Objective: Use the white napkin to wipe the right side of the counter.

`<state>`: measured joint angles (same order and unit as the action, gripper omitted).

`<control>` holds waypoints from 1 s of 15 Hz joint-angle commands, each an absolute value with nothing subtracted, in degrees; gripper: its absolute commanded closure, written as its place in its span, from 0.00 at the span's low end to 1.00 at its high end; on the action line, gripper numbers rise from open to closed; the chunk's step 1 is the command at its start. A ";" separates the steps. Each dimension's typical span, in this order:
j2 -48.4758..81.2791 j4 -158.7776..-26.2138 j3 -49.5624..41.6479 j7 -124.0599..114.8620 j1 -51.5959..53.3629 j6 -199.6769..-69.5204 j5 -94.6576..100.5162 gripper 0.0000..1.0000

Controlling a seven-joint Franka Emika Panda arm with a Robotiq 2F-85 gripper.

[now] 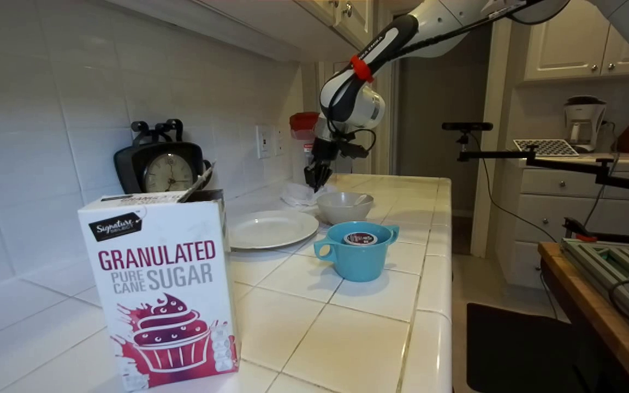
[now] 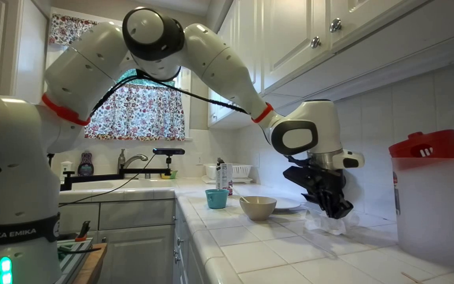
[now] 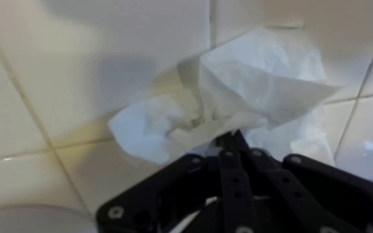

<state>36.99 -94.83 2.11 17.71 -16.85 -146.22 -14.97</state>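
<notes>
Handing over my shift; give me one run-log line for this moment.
fingers: closed, gripping white napkin | napkin: crumpled, on counter | nearby: bowl, plate, red-lidded pitcher | wiped area: not discernible

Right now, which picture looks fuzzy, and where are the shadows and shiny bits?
In the wrist view, the napkin looks soft and fuzzy, grey shadows fall on the counter, and a shiny glint sits at right; in an exterior view, the sugar box is crisp enough to read.
</notes>
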 commanded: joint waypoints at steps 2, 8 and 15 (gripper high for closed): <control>37.91 -93.20 3.42 23.40 -17.96 -141.62 -12.54 1.00; 33.31 -95.24 0.74 21.83 -17.38 -132.29 -10.18 1.00; 27.59 -100.63 -4.43 21.03 -17.80 -125.54 -9.39 1.00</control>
